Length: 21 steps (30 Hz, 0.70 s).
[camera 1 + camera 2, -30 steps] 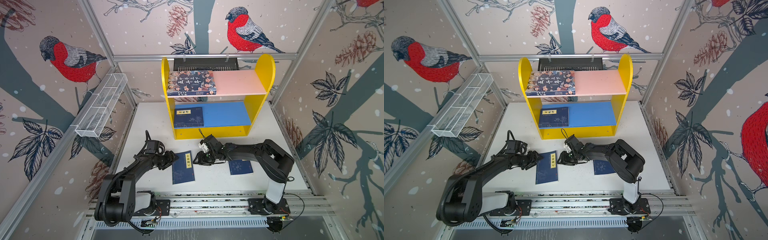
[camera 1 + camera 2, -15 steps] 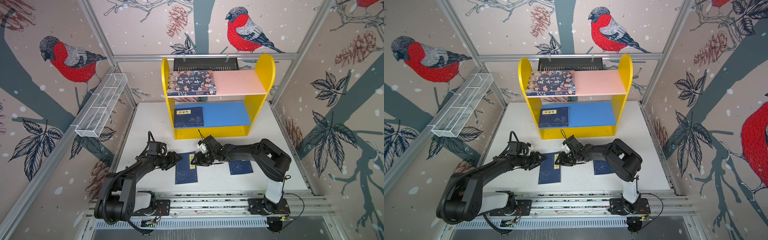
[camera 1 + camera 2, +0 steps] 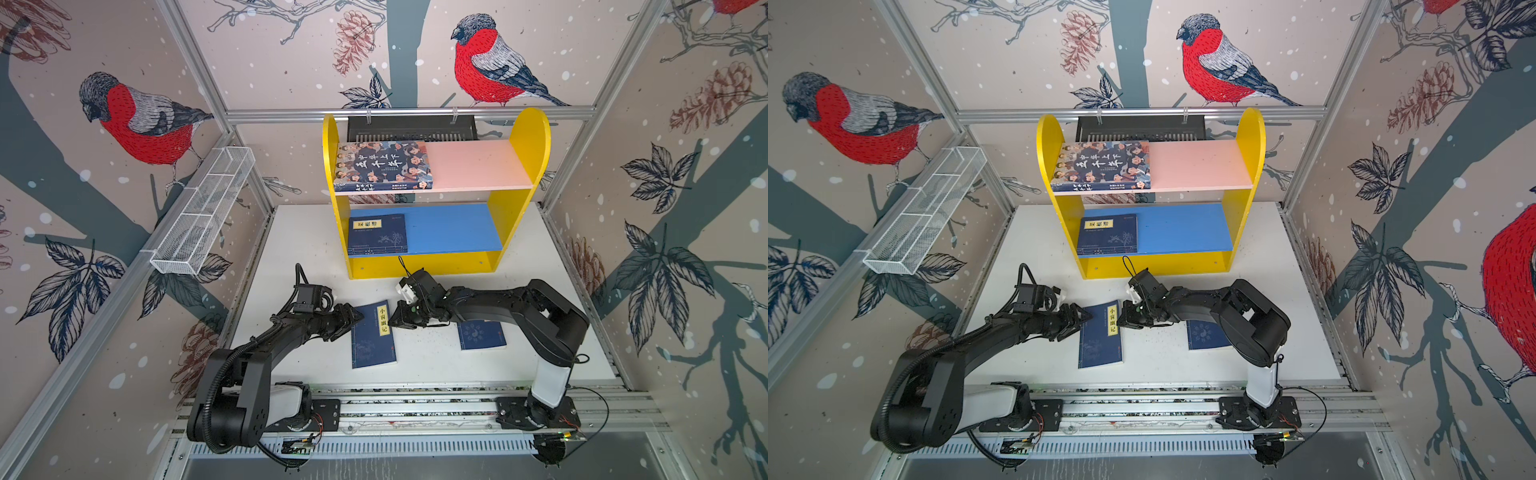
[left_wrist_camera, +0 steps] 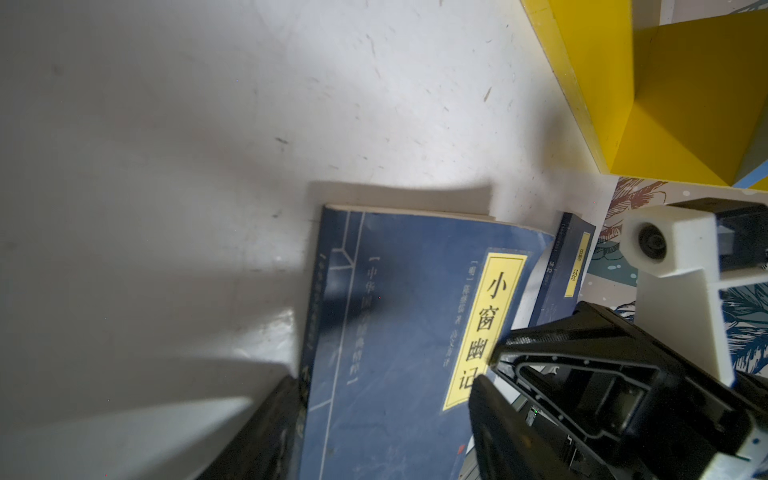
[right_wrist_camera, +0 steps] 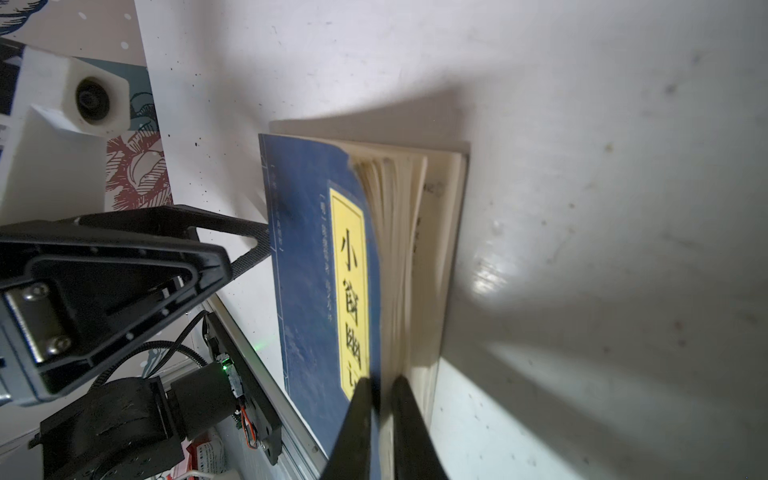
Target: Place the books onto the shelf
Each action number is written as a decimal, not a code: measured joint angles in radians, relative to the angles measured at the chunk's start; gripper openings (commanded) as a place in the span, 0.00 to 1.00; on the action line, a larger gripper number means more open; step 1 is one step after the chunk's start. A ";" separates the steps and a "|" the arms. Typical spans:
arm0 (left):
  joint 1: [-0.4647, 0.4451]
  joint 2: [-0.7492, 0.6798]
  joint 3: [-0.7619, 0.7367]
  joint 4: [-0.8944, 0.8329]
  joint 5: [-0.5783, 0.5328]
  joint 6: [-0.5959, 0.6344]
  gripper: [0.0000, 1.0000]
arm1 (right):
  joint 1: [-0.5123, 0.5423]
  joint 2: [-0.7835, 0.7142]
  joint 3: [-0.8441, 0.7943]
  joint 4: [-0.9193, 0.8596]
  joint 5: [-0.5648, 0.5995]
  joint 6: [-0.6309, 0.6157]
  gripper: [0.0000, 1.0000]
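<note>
**Left gripper** (image 3: 353,322): low over the table (image 3: 436,368), jaws standing apart, nothing held. One fingertip (image 5: 254,245) touches the spine edge of the navy book (image 3: 372,336), which lies on the table directly ahead of its tips.

**Right gripper** (image 3: 395,322): faces the left gripper from the opposite side of the same book. Its jaws are narrow and closed on the free edge of the front cover, beside the yellow title label. In the right wrist view the cover curls up off the pages, and the pages fan open beneath it. Only the width of the book separates the two grippers.

**Second navy book** (image 3: 482,334): flat on the table to the right of the right gripper, partly under the right arm and apart from the gripped book.

**Shelf** (image 3: 424,266): stands beyond both grippers, nearer the right one.
- The cartoon-cover book (image 3: 382,166) lies flat on the pink upper board (image 3: 478,166).
- A third navy book (image 3: 377,233) lies flat on the blue lower board (image 3: 453,226).
</note>
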 measured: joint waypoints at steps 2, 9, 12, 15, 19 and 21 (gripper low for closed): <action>0.000 -0.003 -0.002 0.000 0.000 -0.001 0.67 | 0.002 -0.001 0.000 0.001 -0.001 0.000 0.21; 0.000 -0.010 -0.009 0.006 -0.001 -0.009 0.67 | 0.002 0.002 0.000 0.023 -0.014 0.000 0.28; 0.000 -0.014 -0.013 0.014 -0.001 -0.012 0.67 | 0.002 0.013 0.000 0.030 -0.015 -0.001 0.29; 0.000 -0.018 -0.014 0.015 -0.001 -0.026 0.67 | 0.001 0.032 0.011 0.027 -0.011 -0.002 0.30; 0.000 -0.023 -0.019 0.019 -0.001 -0.030 0.67 | -0.003 0.058 0.028 0.016 -0.007 -0.003 0.24; 0.000 -0.025 -0.021 0.021 -0.001 -0.033 0.67 | -0.005 0.067 0.035 0.013 -0.006 -0.004 0.18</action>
